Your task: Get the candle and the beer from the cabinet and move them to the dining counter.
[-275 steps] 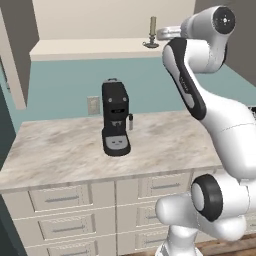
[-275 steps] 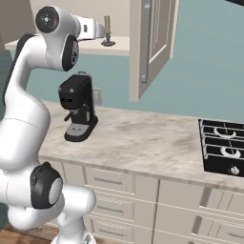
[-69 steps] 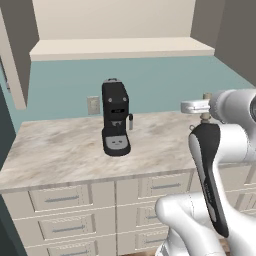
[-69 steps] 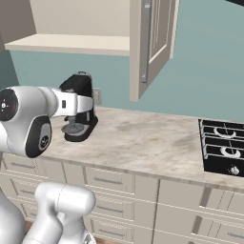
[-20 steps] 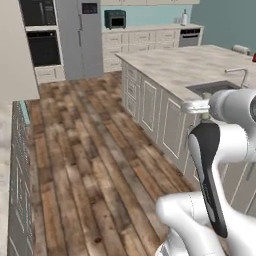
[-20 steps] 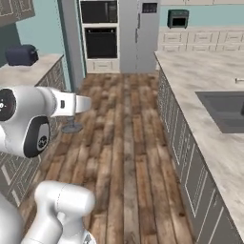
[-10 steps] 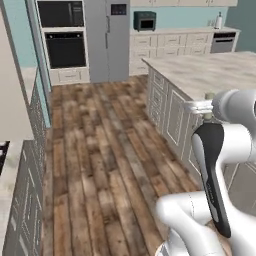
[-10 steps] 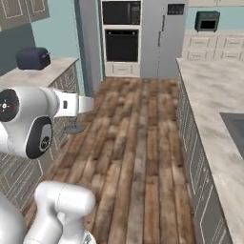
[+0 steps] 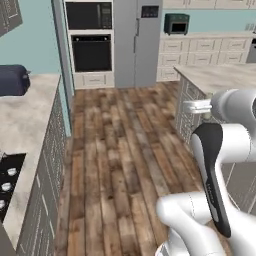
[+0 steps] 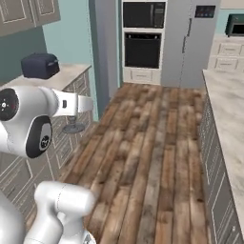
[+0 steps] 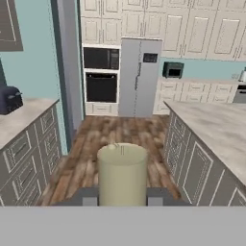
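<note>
In the hand view the candle fills the middle as a thick beige cylinder, and my gripper is shut on it, with a dark fingertip at each side. The right base view shows its dark round holder hanging just under the white hand, level with the left counter's front. From the left base view the hand sits beside the corner of the dining counter, whose marbled top also runs along the right. The beer and the cabinet are out of view.
A wooden floor aisle leads to a grey fridge and black wall ovens. On the left a counter with drawers carries a dark blue toaster, with stove burners nearer. A small dark oven stands on the back counter.
The whole picture has shifted as the base moves: the ovens and fridge have slid towards the middle and the left counter has come into view. The gripper keeps hold of the candle.
</note>
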